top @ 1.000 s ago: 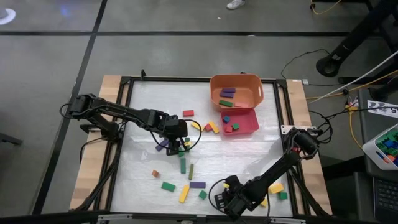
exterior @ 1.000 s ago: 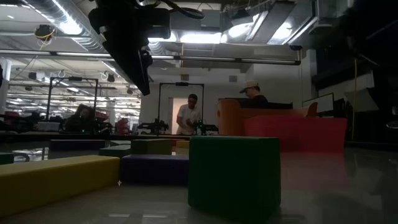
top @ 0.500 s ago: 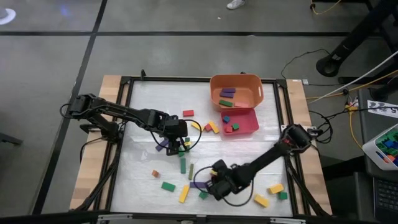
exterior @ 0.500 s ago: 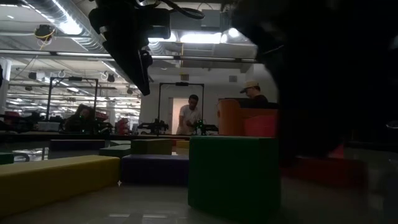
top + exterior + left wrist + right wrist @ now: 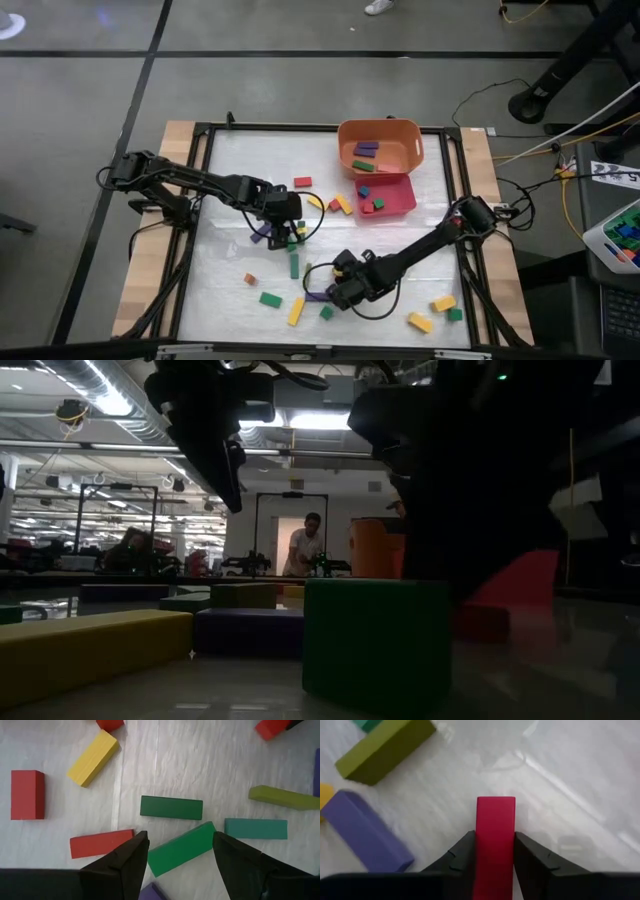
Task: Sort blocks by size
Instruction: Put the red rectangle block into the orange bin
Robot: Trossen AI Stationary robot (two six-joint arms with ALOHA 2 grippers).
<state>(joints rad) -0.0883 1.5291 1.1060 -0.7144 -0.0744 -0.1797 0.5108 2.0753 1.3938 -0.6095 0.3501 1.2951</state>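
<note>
right gripper (image 5: pixel 335 292): clamping a red block (image 5: pixel 495 840); swinging in from the near edge toward mid-table, so carrying is under way
left gripper (image 5: pixel 178 851): hanging half open over a green bar (image 5: pixel 181 848); waiting, gripping nothing

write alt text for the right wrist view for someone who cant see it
The right pincer is shut on a red block, which stands out past its two dark fingers above the pale table cover. Beyond it lie a purple bar and an olive-green bar.
</note>
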